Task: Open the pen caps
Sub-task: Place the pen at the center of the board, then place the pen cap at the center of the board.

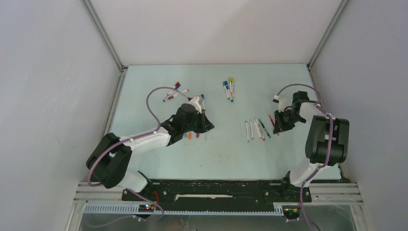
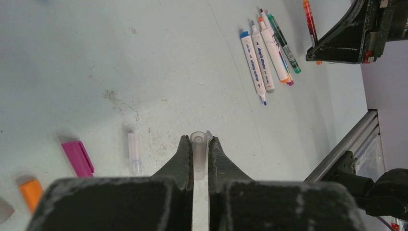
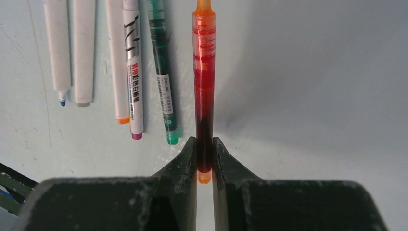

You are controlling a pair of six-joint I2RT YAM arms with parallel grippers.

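Left gripper (image 2: 197, 153) pinches one clear cap (image 2: 199, 144); right gripper (image 3: 205, 155) clasps one red pen (image 3: 204, 86) beside five pens (image 3: 113, 62).

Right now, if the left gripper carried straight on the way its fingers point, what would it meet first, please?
Probably nothing close: the left gripper, shut on a clear cap, faces bare table. The row of uncapped pens lies right of that line, though depth is unclear.

Between the left gripper's (image 2: 197, 147) fingers, the lower part of a clear cap (image 2: 199, 144) is hidden. An orange cap (image 2: 31, 191) to their left is partly covered by the gripper body. The red pen's (image 3: 204, 91) near end shows between the right gripper's (image 3: 204, 147) fingers; its far end is cut off by the frame's top edge.
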